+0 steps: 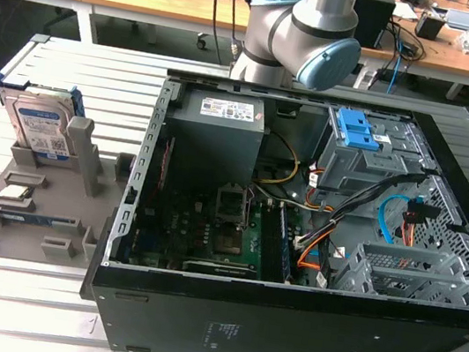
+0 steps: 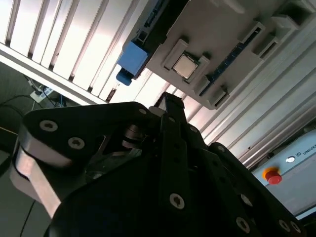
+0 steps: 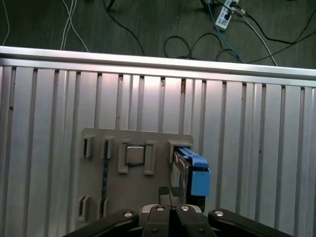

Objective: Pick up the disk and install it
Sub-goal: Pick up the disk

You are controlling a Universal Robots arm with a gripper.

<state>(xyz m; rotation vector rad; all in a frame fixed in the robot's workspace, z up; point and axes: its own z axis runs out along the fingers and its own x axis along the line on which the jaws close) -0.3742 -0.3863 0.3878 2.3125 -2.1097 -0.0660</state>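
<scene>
The disk [image 1: 41, 128] stands upright on edge in a grey fixture plate [image 1: 61, 202] at the exterior view's left, its white-and-blue label facing the camera and blue rails on its sides. In the first wrist view it is edge-on from above, its blue rail [image 3: 196, 174] at one end of the plate. The second wrist view catches that blue rail end [image 2: 132, 58] too. My gripper [image 3: 169, 193] hovers high over the fixture plate, near the disk in the picture, its black fingertips [image 2: 170, 104] pressed together with nothing between them.
An open computer case [image 1: 282, 326] lies on the slatted aluminium table [image 1: 73, 70], with a grey power supply [image 1: 219, 129] and a drive cage with blue latches [image 1: 360, 142] inside. The fixture plate also holds a square chip [image 3: 134, 155]. Cables [image 3: 197, 44] lie on the floor.
</scene>
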